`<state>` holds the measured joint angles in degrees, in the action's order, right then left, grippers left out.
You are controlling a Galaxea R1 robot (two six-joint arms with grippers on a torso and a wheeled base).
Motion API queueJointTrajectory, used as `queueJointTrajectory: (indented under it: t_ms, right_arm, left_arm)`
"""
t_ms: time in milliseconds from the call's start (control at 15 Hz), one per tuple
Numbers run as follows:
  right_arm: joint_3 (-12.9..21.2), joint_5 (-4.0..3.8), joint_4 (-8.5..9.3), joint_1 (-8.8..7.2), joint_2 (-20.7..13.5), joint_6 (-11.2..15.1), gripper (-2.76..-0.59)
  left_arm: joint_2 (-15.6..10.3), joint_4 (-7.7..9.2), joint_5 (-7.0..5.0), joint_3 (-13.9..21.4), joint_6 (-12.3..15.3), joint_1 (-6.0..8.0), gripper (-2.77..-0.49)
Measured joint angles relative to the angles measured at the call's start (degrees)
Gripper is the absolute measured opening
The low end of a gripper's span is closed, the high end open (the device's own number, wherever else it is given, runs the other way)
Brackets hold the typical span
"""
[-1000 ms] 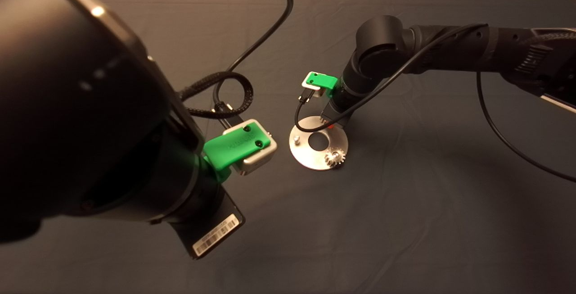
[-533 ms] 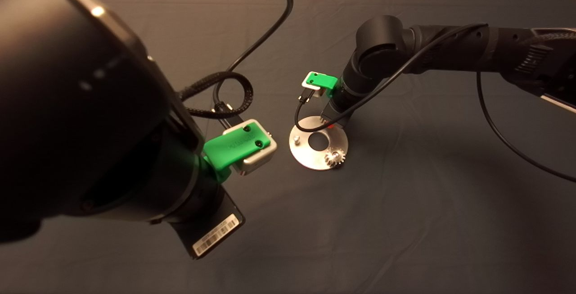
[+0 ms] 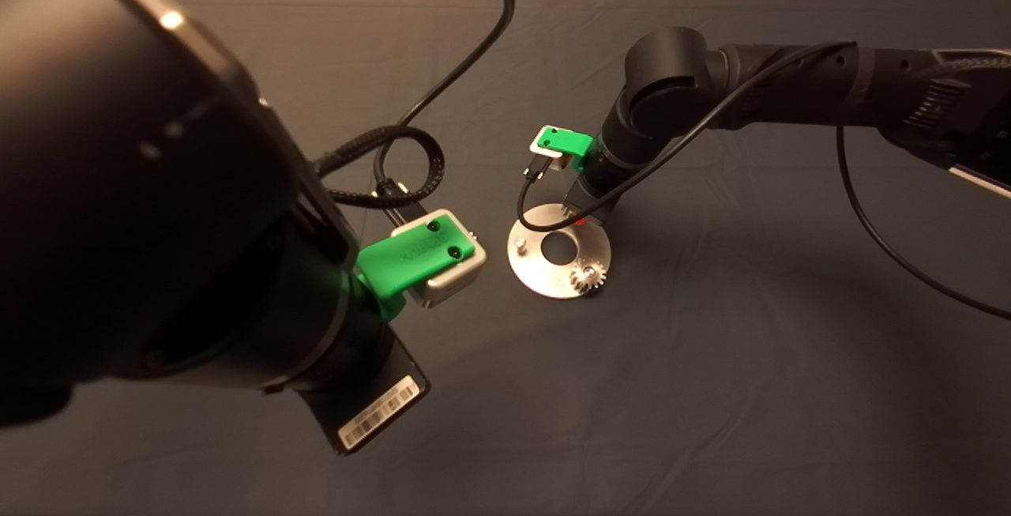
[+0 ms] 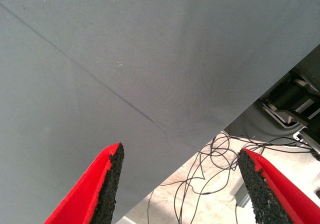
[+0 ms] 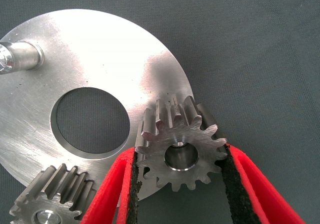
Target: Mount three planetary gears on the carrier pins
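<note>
The carrier disc (image 3: 537, 267) lies mid-mat, shiny with a large centre hole. One planetary gear (image 3: 588, 273) sits on its near-right pin, seen too in the right wrist view as a seated gear (image 5: 50, 199). A bare carrier pin (image 3: 520, 245) stands at the left; the right wrist view shows this bare pin (image 5: 20, 57) too. My right gripper (image 5: 179, 150) is shut on a second gear (image 5: 172, 129), held level at the disc's far rim (image 5: 165, 69), with metal showing inside its bore. My left gripper (image 4: 181, 151) hangs open over bare mat, holding nothing.
The left arm's bulk (image 3: 158, 208) fills the left of the head view, with its green wrist camera (image 3: 419, 259) high above the mat. Black cables (image 3: 442, 81) loop above the mat. The left wrist view shows the mat's edge, floor cables (image 4: 210, 169) and equipment.
</note>
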<state>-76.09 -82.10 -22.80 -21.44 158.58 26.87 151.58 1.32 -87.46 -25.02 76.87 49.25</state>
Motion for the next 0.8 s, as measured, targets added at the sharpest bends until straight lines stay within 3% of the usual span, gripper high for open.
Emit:
queueJointTrajectory:
  t_ms: [467,800]
  right_arm:
    - [0.00,0.00,0.00,0.00,0.02,0.02,-2.21]
    - [0.02,0.02,0.04,0.00,0.02,-0.02,-1.91]
  left_arm:
    - [-0.01,0.00,0.01,0.00,0.00,0.00,-1.64]
    - [0.00,0.00,0.00,0.00,0.00,0.00,-1.64]
